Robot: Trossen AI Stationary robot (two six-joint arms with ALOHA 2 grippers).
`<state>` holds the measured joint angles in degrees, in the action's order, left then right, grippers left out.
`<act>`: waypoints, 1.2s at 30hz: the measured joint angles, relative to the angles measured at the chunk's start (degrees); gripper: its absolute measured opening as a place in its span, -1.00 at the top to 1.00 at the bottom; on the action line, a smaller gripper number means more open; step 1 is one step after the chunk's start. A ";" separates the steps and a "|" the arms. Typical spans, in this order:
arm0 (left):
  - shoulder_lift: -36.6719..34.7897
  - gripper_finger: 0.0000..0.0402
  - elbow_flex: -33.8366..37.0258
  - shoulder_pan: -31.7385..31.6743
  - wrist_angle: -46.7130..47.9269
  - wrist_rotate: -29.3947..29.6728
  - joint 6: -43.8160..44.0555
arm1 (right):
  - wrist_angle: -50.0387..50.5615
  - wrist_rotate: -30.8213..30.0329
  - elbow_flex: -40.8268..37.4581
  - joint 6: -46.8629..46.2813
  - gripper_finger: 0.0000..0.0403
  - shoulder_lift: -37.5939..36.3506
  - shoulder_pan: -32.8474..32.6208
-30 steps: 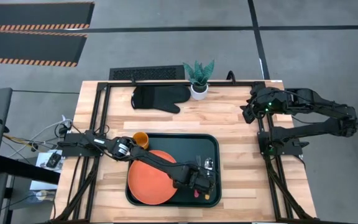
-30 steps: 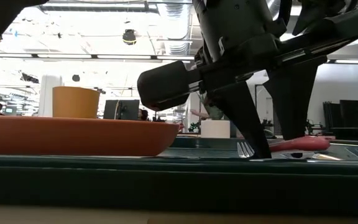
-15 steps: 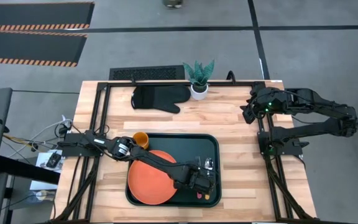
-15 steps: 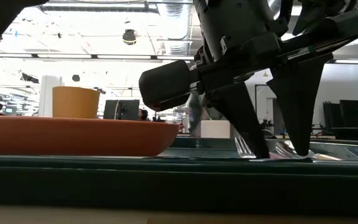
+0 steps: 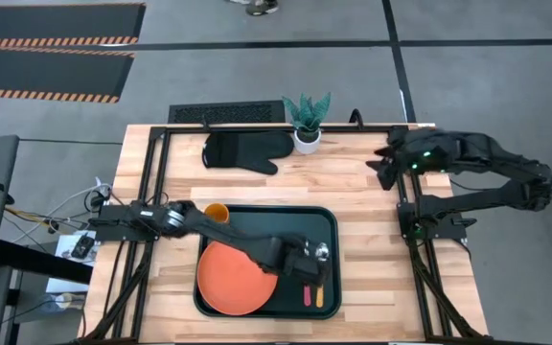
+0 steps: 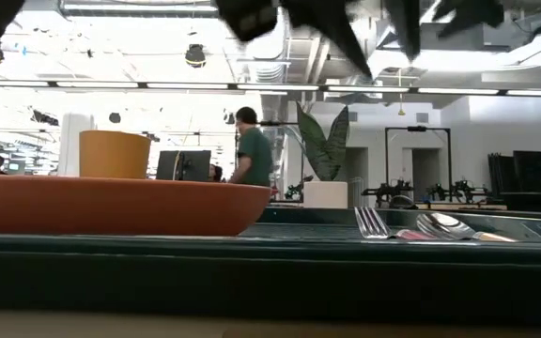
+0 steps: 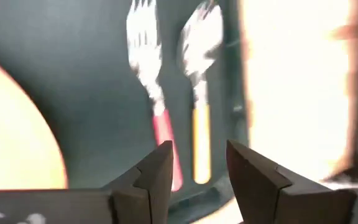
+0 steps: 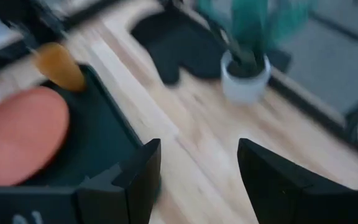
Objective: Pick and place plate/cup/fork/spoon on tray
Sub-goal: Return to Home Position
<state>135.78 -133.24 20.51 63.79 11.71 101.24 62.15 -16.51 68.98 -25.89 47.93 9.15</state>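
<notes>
**Left gripper lifted clear of the cutlery on the tray**

Since a second ago the left gripper has risen off the tray's right side; in the low view its fingers, which then stood on the tray floor, now show only at the upper edge. Its fingers are spread and hold nothing. The fork and the spoon lie side by side beyond the fingertips, apart from them, handles toward the gripper. Both rest flat on the tray near its right rim, the spoon nearer the rim. The plate fills the tray's left half, and the cup stands in its far left corner. The right gripper, fingers spread and empty, hangs over the table's far right edge, well to the right of the oven mitt and the potted plant.
</notes>
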 joint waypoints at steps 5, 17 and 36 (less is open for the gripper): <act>-11.29 0.33 -0.23 -1.37 -1.08 7.80 -17.56 | -1.96 -0.36 8.98 8.88 -0.19 0.12 0.00; -39.85 0.33 -0.15 -2.07 9.90 31.69 -63.19 | -10.12 -5.84 16.69 16.71 -0.19 -4.13 0.00; -110.17 0.33 75.08 4.70 -20.12 28.24 -69.22 | -59.66 -4.85 -33.25 2.28 -0.19 -23.55 0.03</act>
<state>25.61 -58.16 25.21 43.67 39.95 32.02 2.49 -21.36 35.73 -23.61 24.38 9.17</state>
